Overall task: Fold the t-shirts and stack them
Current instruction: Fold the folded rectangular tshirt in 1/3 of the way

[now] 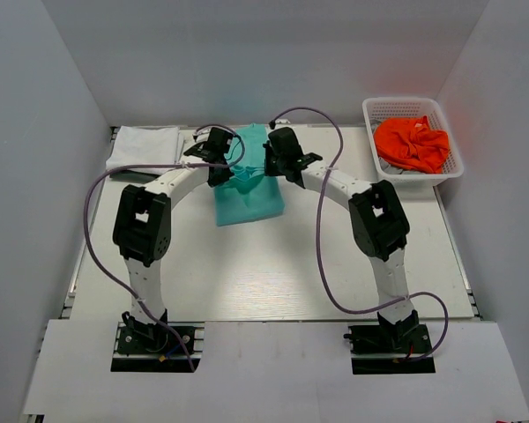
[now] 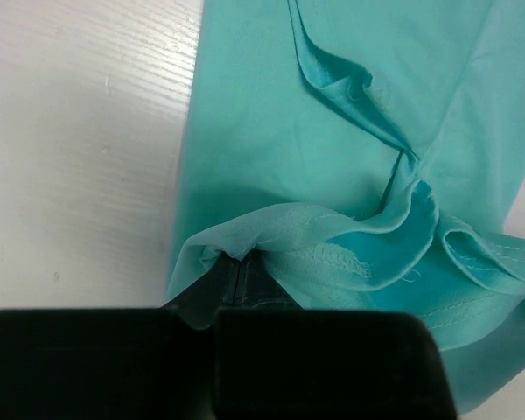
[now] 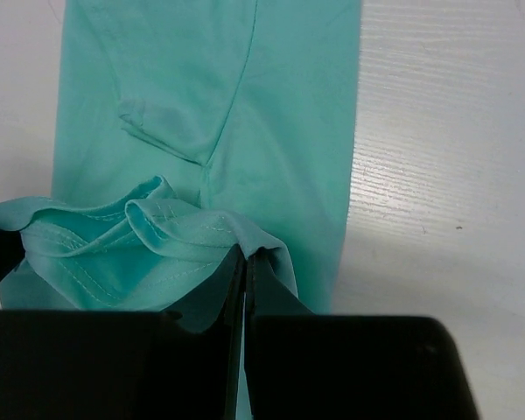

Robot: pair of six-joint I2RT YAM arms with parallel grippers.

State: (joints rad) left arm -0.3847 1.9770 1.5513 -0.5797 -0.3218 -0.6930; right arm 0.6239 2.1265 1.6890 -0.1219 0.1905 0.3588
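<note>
The teal t-shirt (image 1: 247, 198) lies as a long folded strip in the middle of the table, its near end lifted. My left gripper (image 1: 220, 169) is shut on the strip's near left hem (image 2: 236, 249). My right gripper (image 1: 284, 167) is shut on the near right hem (image 3: 249, 245). The cloth between them sags in ruffled folds (image 2: 394, 236). A folded white t-shirt (image 1: 144, 146) lies at the far left. The bright orange t-shirt (image 1: 412, 143) sits crumpled in the basket. A dark shirt shows under the white one.
The white mesh basket (image 1: 373, 113) stands at the far right corner of the table. Grey walls close in the table on three sides. Purple cables loop from both arms over the table.
</note>
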